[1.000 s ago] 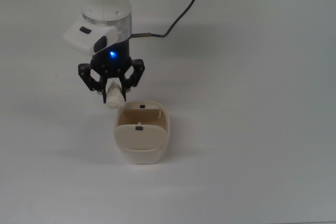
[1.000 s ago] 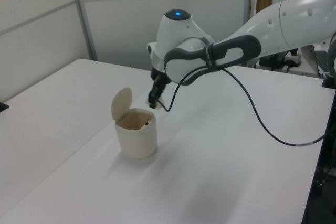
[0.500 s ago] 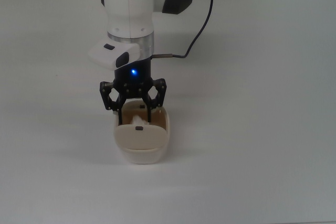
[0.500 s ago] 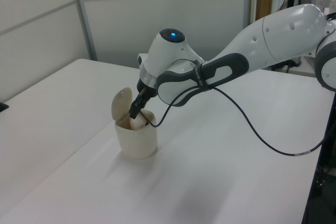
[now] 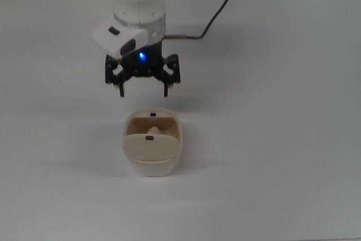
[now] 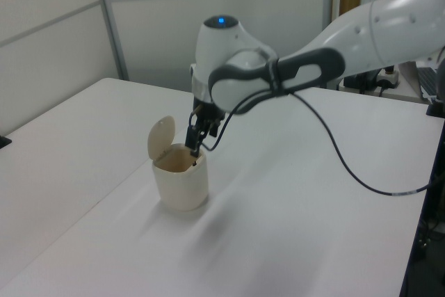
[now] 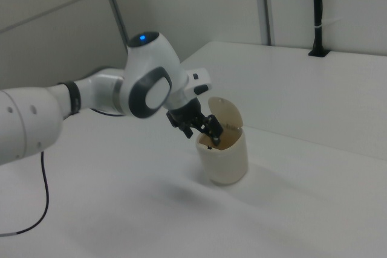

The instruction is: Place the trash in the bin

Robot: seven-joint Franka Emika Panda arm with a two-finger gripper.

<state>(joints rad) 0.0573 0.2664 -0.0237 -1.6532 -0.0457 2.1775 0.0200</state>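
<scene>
The bin (image 5: 152, 165) is a small beige container that stands on the white table with its flap lid (image 6: 160, 137) tipped up. Inside its mouth a pale lump, the trash (image 5: 155, 132), shows just past the lid's edge. My gripper (image 5: 144, 90) hangs above the table just beyond the bin's rim, toward the top view's top. It is open, its black fingers (image 5: 121, 90) spread wide with nothing between them. In the left view the gripper (image 6: 197, 141) hovers over the bin's (image 6: 181, 186) far rim. In the right view the gripper (image 7: 209, 135) overlaps the bin's mouth.
A black cable (image 5: 214, 12) runs from the wrist off the top view's top edge. The white table (image 5: 282, 139) stretches around the bin. Grey wall panels (image 6: 62, 39) stand behind the table in the left view.
One second ago the gripper held the trash beside the bin. It then dipped into the bin's mouth. Now it has let go and drawn back toward the top view's top, open and empty.
</scene>
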